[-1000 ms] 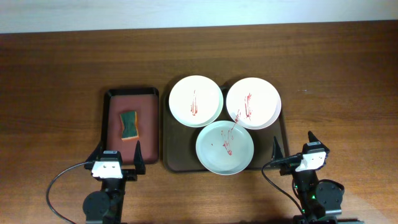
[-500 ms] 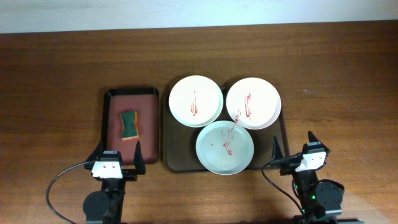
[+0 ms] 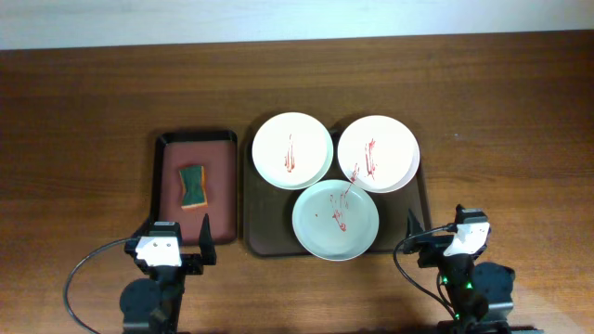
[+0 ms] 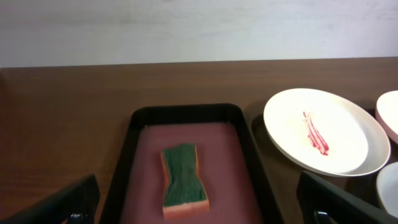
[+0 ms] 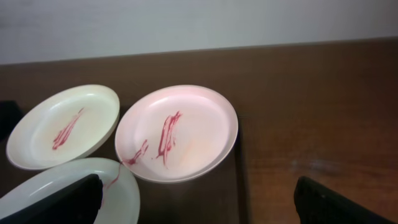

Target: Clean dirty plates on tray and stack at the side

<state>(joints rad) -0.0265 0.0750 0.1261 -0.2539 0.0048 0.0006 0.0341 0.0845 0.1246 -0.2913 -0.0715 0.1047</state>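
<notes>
The big brown tray (image 3: 264, 232) sits near the middle of the wooden table (image 3: 520, 111), and all 3 plates are on it. The left white plate (image 3: 291, 151) and the right white plate (image 3: 377, 153) lie side by side along the tray's far edge. The right one reaches the tray's right rim. The pale green plate (image 3: 336, 220) lies in front of them, nearer the arms. Its far rim meets the other 2 where they come together, but I cannot tell which rim lies on top. Every plate carries red streaks across its middle, and the green one also has a few small red specks.

Just left of the big tray is a smaller black-rimmed tray (image 3: 158, 186) with a reddish floor. A sponge (image 3: 192, 186), green on top and orange underneath, lies flat near its middle.

The left gripper (image 3: 174, 237) is at the near edge of the table, just in front of the small tray. Its fingers (image 4: 68, 202) are spread wide and hold nothing. The right gripper (image 3: 438, 230) is near the big tray's near right corner, with its fingers (image 5: 329, 199) also spread wide and empty. Neither gripper touches a plate or the sponge.
</notes>
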